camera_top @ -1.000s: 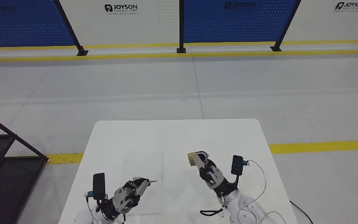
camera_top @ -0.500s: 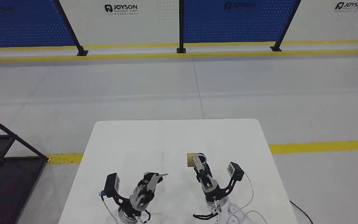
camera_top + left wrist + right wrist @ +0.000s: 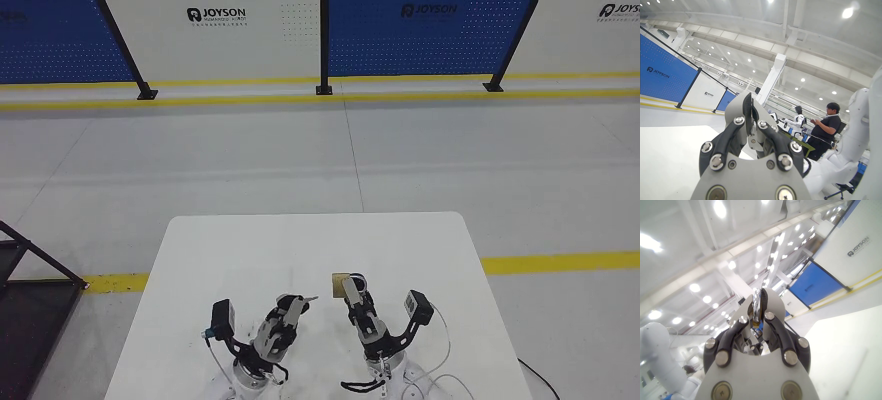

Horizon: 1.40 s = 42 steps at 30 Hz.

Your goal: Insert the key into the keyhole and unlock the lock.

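Note:
Well above the near part of the white table (image 3: pixel 300 240), both arms are raised, their grippers facing each other. My right gripper (image 3: pixel 350 290) is shut on the padlock (image 3: pixel 341 283); the wrist view shows the silver shackle (image 3: pixel 756 306) pinched between its pads, the brass body behind. My left gripper (image 3: pixel 298 303) is shut on the key (image 3: pixel 313 297), whose thin metal tip points at the padlock with a small gap between them. In the left wrist view the gripper (image 3: pixel 750 103) has its pads pressed together and the key itself is hidden.
The table's far half lies bare ahead of both grippers. A black frame (image 3: pixel 40 262) stands off the table's left side. Blue and white barrier panels (image 3: pixel 420 35) and yellow floor lines (image 3: pixel 560 263) lie beyond.
My left arm has carried the key rightward and forward, closing most of the gap to the padlock. The right arm drew slightly left and turned, then held still.

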Tool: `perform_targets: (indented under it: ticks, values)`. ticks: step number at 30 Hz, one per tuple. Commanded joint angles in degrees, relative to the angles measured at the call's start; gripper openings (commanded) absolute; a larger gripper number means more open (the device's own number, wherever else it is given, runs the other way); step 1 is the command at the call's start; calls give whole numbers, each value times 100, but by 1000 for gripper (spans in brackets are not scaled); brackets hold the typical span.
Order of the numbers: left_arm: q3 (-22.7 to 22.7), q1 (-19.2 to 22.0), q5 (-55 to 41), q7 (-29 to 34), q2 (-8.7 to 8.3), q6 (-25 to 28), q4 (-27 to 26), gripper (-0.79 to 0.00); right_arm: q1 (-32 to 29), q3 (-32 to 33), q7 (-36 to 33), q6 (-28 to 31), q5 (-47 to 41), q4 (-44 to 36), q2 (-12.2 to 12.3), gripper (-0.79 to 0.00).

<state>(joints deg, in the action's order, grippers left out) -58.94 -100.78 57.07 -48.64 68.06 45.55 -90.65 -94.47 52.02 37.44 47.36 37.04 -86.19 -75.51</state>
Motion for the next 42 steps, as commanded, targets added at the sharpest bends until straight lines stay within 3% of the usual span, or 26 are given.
perform_targets:
  ticks: [1,7,24,35,42]
  values:
    - [84,81,-45,81,30,-112,16,-785,0,0,0,0,0,0,0,-785]
    - [216,256,-13,75,102,-411,102,-785,0,0,0,0,0,0,0,-785]
    - [331,453,-271,287,192,-392,246,-785,0,0,0,0,0,0,0,-785]
    - [279,432,-1055,737,195,63,241,-785,0,0,0,0,0,0,0,-785]
    - [119,329,-1882,1443,133,496,184,-785,-10,77,-178,-150,21,-96,-2,-785]
